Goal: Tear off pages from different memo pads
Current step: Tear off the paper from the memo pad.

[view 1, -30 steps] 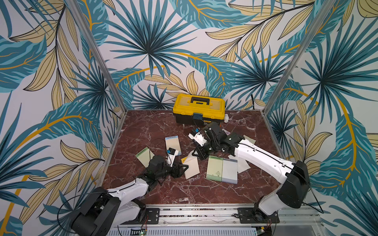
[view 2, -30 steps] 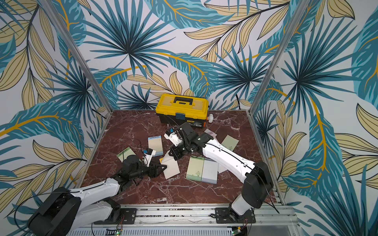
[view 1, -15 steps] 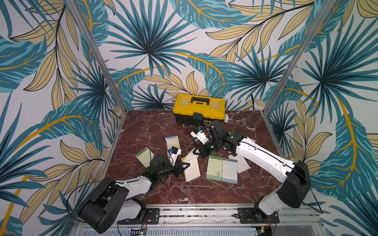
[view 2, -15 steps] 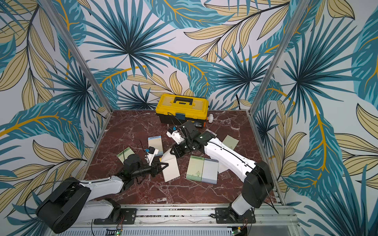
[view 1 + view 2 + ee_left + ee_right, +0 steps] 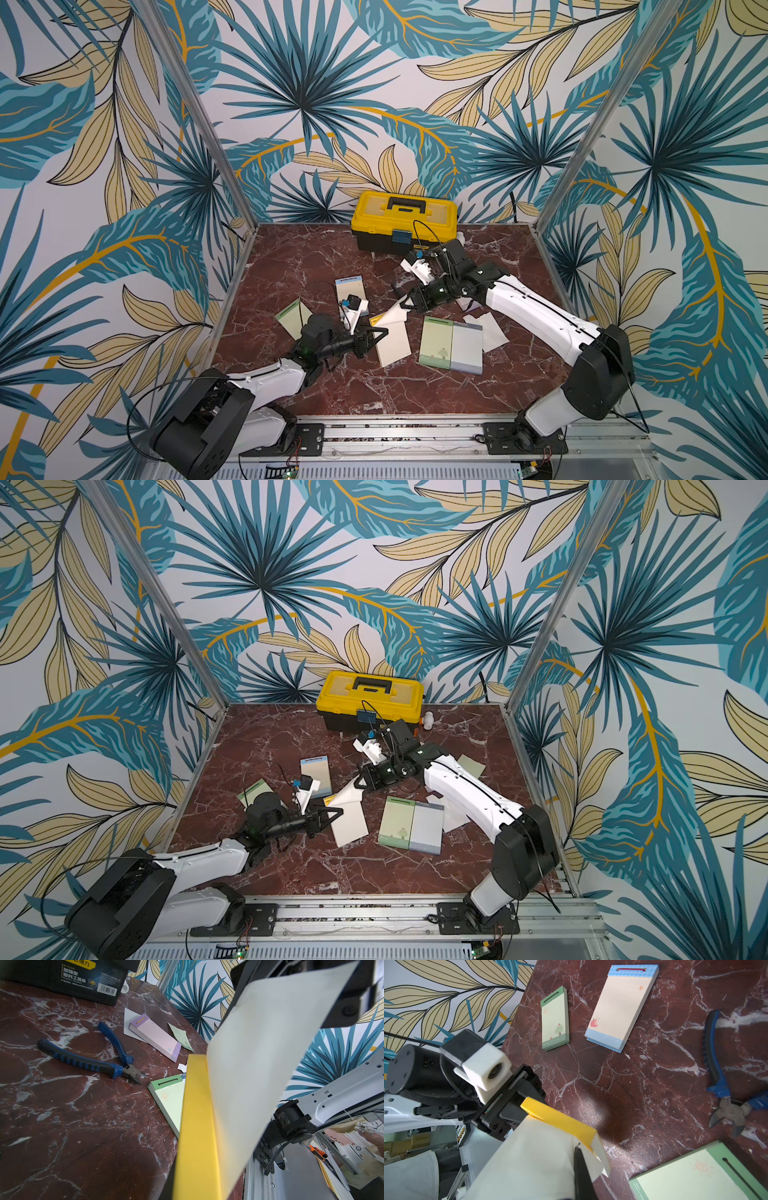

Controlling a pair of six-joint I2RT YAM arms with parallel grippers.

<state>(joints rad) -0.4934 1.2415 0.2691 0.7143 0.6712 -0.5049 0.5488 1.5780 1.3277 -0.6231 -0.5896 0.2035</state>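
1. Mid-tear on the cream pad with the yellow header [image 5: 392,349], held up above the middle of the marble table [image 5: 316,257], just beside the large green pad [image 5: 435,343].
2. Top page [image 5: 395,313] peeled up and back from it, apparently joined along the header, so not yet torn free.
3. Pinched at its raised edge by the right gripper [image 5: 407,304], jaws closed on the paper.
4. Pinned at the header end by the left gripper [image 5: 380,332], jaws clamped shut on the pad itself.
5. Already done, judging by loose sheets: white pages [image 5: 492,334] beside the grey-lavender pad [image 5: 467,347], a pale green page [image 5: 181,1038] near the pink-lilac pad [image 5: 154,1036], one more white sheet [image 5: 127,1020] under that pad.
6. Left, probably: finishing this pull, then turning to the blue-bordered pad [image 5: 349,286] and the small green pad [image 5: 293,316], both lying apart with no loose sheet beside them; cannot tell which pad gave which page.
7. Outside the job: blue-handled cutters [image 5: 93,1059], yellow toolbox [image 5: 403,220] at the back wall.
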